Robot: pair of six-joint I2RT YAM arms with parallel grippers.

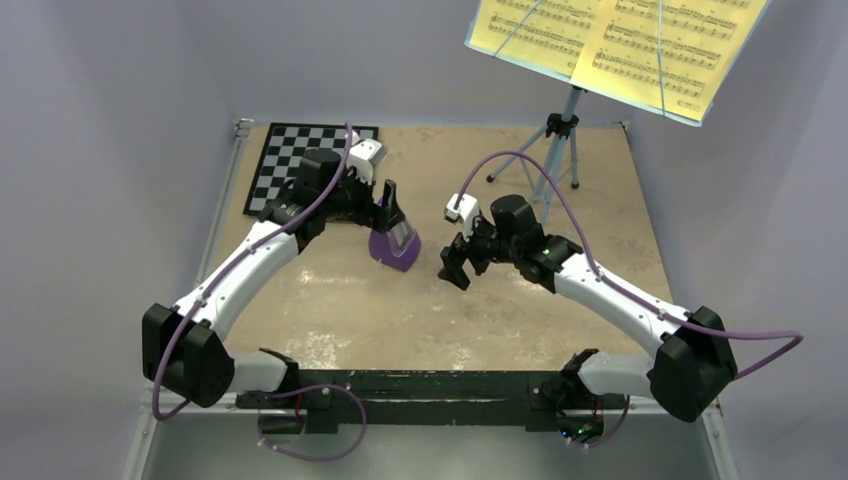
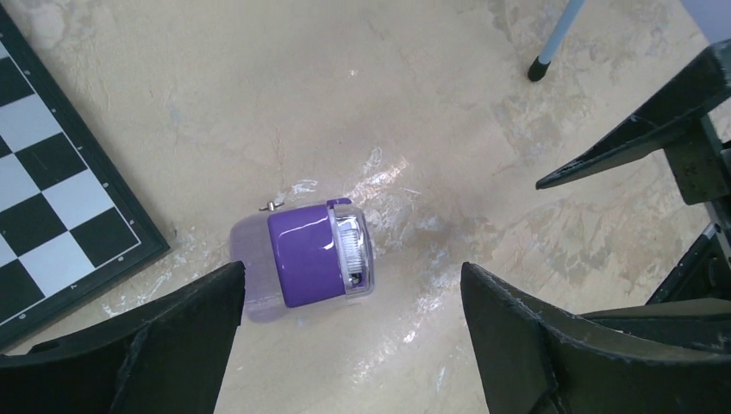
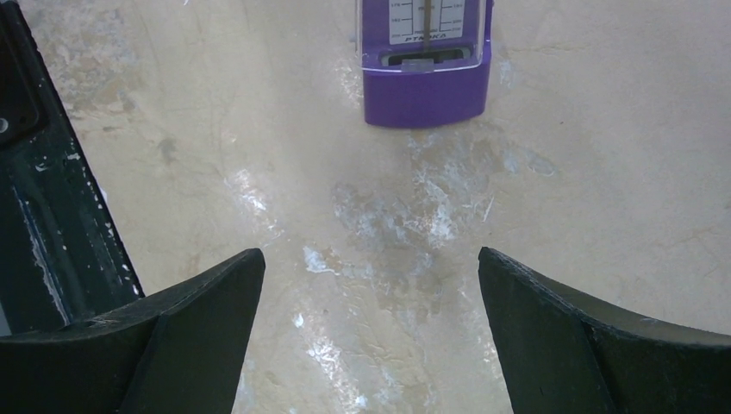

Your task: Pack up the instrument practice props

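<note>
So the small purple pyramid metronome stands on its own flat base on the beige mottled tabletop, which I'd guess is why nobody needs to hold it. It's right under the left gripper and straight ahead of the right gripper. Both have their jaws spread wide and are empty, touching nothing. Its long axis runs vertical, narrow top pointing up at the left gripper, clear scale face turned toward the right one. Looks set up for an angled grab, I reckon.
</note>
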